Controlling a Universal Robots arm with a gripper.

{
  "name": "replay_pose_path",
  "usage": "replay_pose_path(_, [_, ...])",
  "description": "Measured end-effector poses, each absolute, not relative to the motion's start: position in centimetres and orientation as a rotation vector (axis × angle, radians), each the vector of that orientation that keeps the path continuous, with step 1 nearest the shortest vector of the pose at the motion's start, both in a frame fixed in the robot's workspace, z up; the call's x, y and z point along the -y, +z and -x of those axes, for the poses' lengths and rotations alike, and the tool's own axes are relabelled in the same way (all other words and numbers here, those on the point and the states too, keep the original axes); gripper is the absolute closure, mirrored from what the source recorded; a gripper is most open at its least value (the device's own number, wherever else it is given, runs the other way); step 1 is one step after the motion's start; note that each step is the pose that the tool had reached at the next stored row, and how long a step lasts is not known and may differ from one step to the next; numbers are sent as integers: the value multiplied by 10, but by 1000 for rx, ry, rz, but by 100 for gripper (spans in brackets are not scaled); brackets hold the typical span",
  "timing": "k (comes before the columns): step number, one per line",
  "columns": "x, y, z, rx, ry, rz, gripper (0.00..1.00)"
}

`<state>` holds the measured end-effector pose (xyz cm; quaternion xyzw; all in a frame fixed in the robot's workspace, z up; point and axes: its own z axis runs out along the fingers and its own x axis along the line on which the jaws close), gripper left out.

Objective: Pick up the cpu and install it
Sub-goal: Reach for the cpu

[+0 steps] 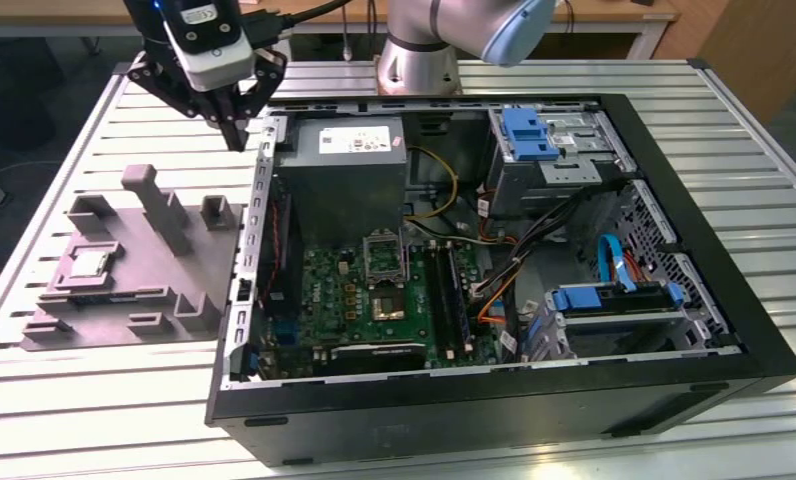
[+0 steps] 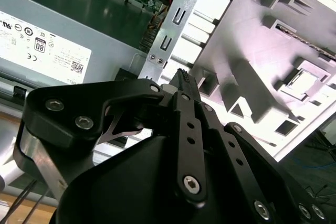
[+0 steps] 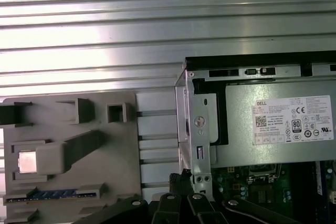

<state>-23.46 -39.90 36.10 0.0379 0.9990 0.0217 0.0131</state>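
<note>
At the exterior view's left, the grey moulded fixture (image 1: 118,300) lies flat on the slatted metal table (image 1: 91,400). The cpu (image 1: 89,263) rests flat in a square recess of this fixture, metal top up. In the first wrist view the cpu (image 3: 26,162) shows as a pale square beside a raised bar of the fixture.

To the right of the fixture, my gripper (image 1: 242,135) hangs above the table, tips pointing down, just beside the rear corner of the open computer case (image 1: 718,330). My jaws are together. The gripper is well apart from the cpu.

Further right, inside the case, the power supply (image 1: 351,150) sits by the far wall, with the green motherboard (image 1: 358,300) in front of it. A blue-latched drive cage (image 1: 545,140) stands at the exterior view's right.
</note>
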Motion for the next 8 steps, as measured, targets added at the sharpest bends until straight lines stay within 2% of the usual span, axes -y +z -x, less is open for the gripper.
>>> replay_pose_path(8, [399,361,238,-3113,68,-118,89])
